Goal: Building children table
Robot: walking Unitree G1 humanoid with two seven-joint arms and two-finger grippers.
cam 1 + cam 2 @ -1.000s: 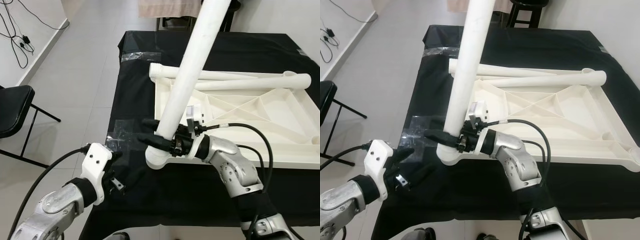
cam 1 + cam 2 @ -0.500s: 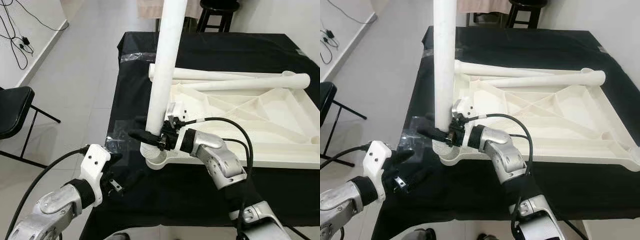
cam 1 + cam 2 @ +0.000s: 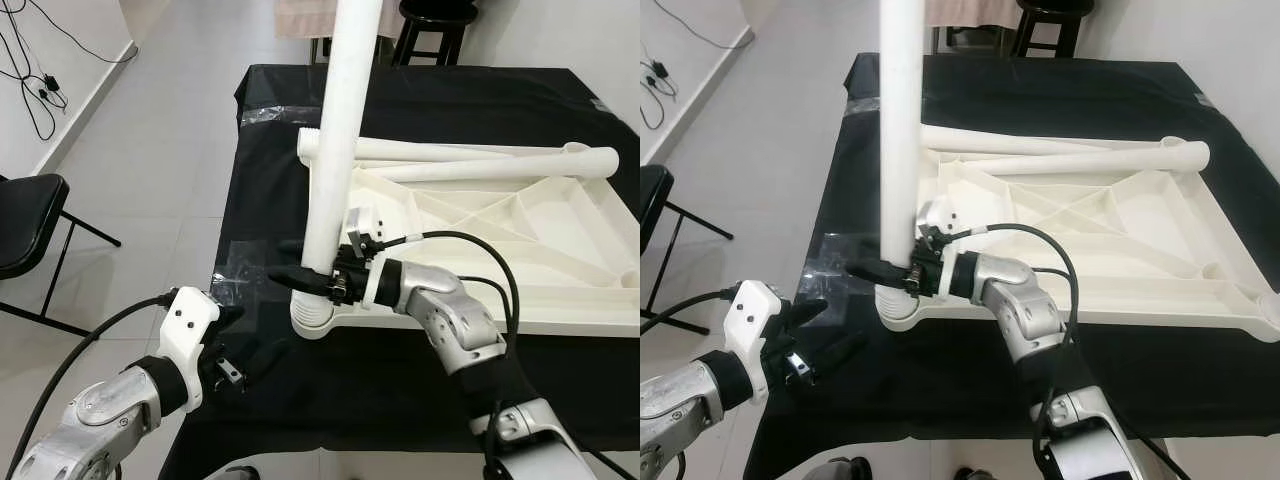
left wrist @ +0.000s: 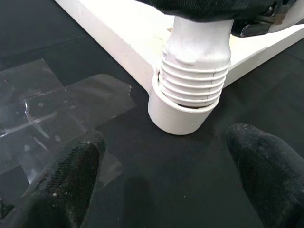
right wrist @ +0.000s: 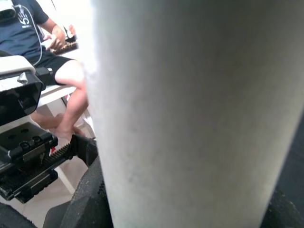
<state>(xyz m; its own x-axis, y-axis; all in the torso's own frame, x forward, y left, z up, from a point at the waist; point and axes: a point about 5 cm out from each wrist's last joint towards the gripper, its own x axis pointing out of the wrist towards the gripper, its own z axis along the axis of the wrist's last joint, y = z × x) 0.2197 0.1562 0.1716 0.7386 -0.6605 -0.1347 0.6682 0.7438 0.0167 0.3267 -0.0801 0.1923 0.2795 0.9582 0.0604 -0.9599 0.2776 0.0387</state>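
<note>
A white tabletop [image 3: 580,318] lies upside down on the black-covered table. My right gripper [image 3: 290,263] is shut on a long white leg [image 3: 335,150] low on its shaft. It holds the leg nearly upright, with the threaded end [image 4: 194,83] in the round corner socket [image 3: 312,318] at the near left corner. Several threads still show above the socket rim [image 4: 183,116]. My left gripper [image 3: 245,335] hovers open over the cloth just left of that socket, with nothing between its fingers [image 4: 61,185]. Two more legs [image 3: 430,152] lie along the tabletop's far edge.
Clear tape patches [image 3: 235,265] are stuck to the cloth near the socket. A black chair [image 3: 25,215] stands on the floor at left, a stool [image 3: 435,15] beyond the table, cables [image 3: 30,80] by the wall. A seated person [image 5: 42,42] appears behind the leg.
The leg has swung from leaning right to nearly upright, and its end now sits in the socket. My right gripper moved slightly with it. The left gripper has barely moved.
</note>
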